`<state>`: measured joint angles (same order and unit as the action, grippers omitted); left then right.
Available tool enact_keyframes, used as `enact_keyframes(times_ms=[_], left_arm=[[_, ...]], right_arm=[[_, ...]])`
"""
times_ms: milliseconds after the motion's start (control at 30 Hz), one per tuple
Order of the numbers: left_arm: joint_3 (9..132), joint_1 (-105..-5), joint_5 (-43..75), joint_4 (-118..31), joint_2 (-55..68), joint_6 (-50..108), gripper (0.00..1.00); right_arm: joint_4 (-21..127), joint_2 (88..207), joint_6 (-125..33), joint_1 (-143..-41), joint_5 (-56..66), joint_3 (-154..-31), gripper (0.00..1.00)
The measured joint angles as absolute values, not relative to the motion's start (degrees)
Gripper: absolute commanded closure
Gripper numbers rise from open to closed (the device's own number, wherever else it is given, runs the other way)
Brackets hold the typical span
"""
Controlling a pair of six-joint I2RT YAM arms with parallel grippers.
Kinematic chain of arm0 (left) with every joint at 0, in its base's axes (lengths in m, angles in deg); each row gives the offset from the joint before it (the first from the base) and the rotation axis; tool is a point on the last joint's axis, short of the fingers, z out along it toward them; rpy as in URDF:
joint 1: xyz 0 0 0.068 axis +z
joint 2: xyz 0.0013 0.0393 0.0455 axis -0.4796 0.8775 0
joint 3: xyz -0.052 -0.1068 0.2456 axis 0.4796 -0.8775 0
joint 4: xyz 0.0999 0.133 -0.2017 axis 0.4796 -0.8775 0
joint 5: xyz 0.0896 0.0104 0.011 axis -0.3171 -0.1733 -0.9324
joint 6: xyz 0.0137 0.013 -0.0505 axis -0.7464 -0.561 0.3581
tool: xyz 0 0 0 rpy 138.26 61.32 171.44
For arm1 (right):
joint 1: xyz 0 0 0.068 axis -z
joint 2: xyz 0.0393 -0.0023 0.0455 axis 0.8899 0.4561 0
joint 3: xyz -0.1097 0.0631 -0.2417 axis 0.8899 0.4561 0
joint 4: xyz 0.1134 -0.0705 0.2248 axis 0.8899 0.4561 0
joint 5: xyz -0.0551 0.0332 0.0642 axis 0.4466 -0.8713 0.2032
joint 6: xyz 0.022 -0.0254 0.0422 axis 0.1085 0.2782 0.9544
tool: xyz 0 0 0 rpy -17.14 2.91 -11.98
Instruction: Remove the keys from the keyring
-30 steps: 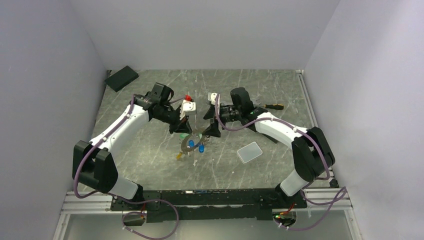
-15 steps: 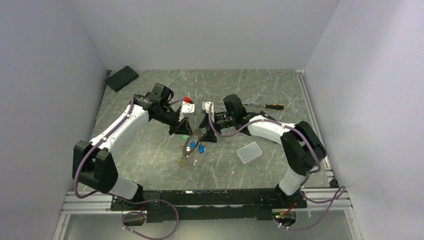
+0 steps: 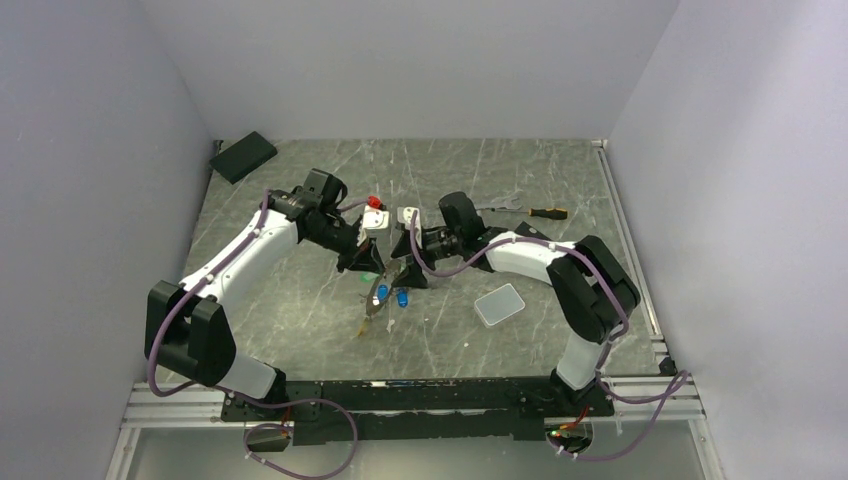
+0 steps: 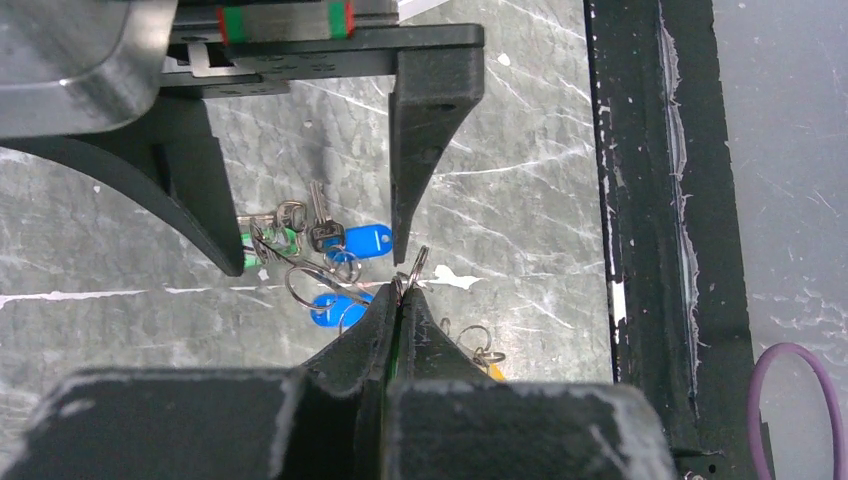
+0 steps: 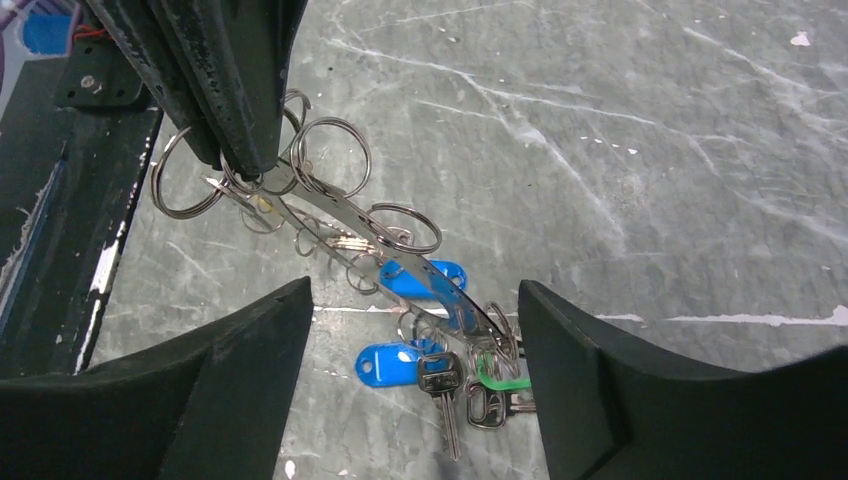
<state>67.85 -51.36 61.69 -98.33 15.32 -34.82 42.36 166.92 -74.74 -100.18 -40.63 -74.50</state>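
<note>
The keyring is a thin metal ring seen edge-on and hangs tilted above the table. My left gripper is shut on its upper rim; its closed fingers show at the top left of the right wrist view. Several silver keys with blue tags and a green tag dangle from the ring's lower end. My right gripper is open, and its jaws stand either side of the low keys without touching them. From above, the left gripper and right gripper face each other over the bunch.
A grey rounded square pad lies right of the bunch. A wrench and a screwdriver lie behind the right arm. A black pad sits in the back left corner. A yellow tag hangs under the left fingers.
My right gripper has moved left and closer to the bunch, now straddling the hanging keys. The ring has turned more edge-on, still hanging from the left gripper.
</note>
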Motion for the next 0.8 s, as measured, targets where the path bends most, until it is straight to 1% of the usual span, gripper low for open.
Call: enact_keyframes(times_ms=[100,200,233,300,333,367,467,533,633,700,733,767,800], left_arm=[[67.85,-51.36,61.69,-98.72,15.32,-34.85,1.0],[67.85,-51.34,61.65,-98.74,15.32,-34.69,1.0],[67.85,-51.18,61.63,-98.63,15.32,-34.5,1.0],[67.74,-50.42,61.65,-97.93,15.32,-33.73,1.0],[67.67,-49.89,61.61,-97.5,15.32,-33.18,1.0],[67.45,-49.09,61.54,-96.75,15.3,-32.64,1.0],[66.62,-46.22,60.93,-93.76,15.21,-30.02,1.0],[66.08,-44.89,60.54,-91.4,14.79,-27.7,0.9],[65.86,-44.19,58.24,-87.53,14.42,-23.52,0.62],[65.86,-43.66,55.6,-85.04,14.4,-20.11,0.48],[65.9,-43.23,54.22,-83.95,14.4,-17.6,0.39],[65.97,-42.66,53.24,-83.2,14.4,-16.14,0.36],[66.27,-41.74,52.34,-82.77,14.42,-14.1,0.35]], right_arm=[[42.04,167.36,-74.76,-100.47,-41.17,-74.59,0.48],[42.17,167.51,-74.78,-100.53,-41.39,-74.61,0.6],[42.28,167.51,-74.98,-100.53,-41.48,-74.61,0.66],[42.65,167.51,-75.42,-100.51,-41.39,-74.61,0.84],[42.93,167.45,-75.59,-100.47,-41.33,-74.59,0.96],[43.3,167.36,-75.59,-100.44,-41.37,-74.57,1.0],[44.4,166.48,-74.28,-100.47,-40.65,-74.37,1.0],[44.83,165.78,-71.83,-100.44,-39.62,-74.37,1.0],[45.34,164.87,-66.74,-99.59,-39.4,-74.37,1.0],[45.14,164.19,-61.56,-98.76,-39.71,-74.26,1.0],[44.42,163.71,-58.41,-98.04,-39.97,-73.94,1.0],[43.13,163.14,-55.31,-97.12,-40.21,-73.28,1.0],[41.45,162.53,-51.83,-95.94,-40.54,-72.34,1.0]])
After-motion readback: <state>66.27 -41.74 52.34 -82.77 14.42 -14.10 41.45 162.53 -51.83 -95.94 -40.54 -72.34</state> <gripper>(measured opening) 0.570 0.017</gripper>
